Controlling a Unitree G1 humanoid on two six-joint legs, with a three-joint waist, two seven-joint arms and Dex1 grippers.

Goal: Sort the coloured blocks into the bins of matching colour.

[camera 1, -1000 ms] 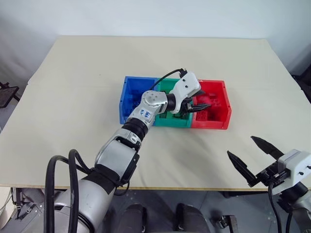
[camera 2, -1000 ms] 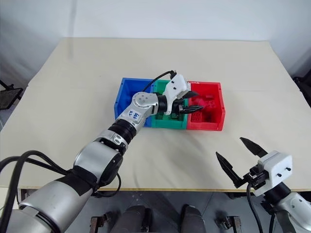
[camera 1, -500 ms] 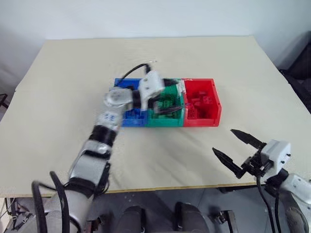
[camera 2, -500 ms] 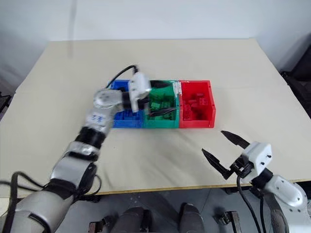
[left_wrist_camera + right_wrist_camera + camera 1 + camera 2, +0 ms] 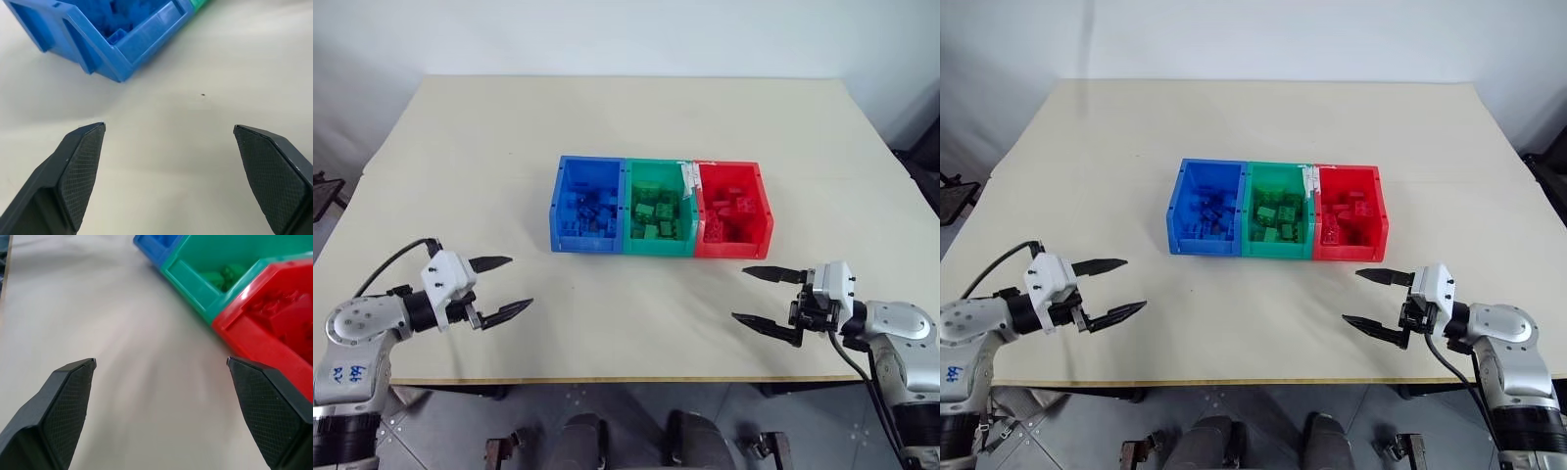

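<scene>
The bins (image 5: 661, 208) stand joined in a row at the middle of the table (image 5: 470, 157): the blue bin (image 5: 589, 206) on the left, the green bin (image 5: 658, 208) in the middle, the red bin (image 5: 734, 209) on the right. In the head views the coloured blocks lie inside them by colour: blue blocks (image 5: 587, 211), green blocks (image 5: 654, 217) and red blocks (image 5: 729, 217). The left gripper (image 5: 504, 286) hovers over the near left part of the table, its two black fingers spread wide, holding nothing and touching nothing. The right gripper (image 5: 766, 297) hovers over the near right part, likewise spread wide and empty. Both sit close to the table's near edge, well apart from the bins, with bare tabletop between them and on every side of the row. A small white label (image 5: 689, 177) sits on the wall between the green and red bins; any writing on it cannot be read. Blue marks on the left arm (image 5: 345, 374) are too small to read.

In the left wrist view the fingers (image 5: 80, 166) stand wide apart over bare table, with a corner of the blue bin (image 5: 122, 49) ahead and blue blocks (image 5: 124, 10) inside.

In the right wrist view the fingers (image 5: 71, 404) are equally wide apart and empty, over open table; the red bin (image 5: 274, 323), green bin (image 5: 215, 269) and a corner of the blue bin (image 5: 156, 245) lie ahead.
</scene>
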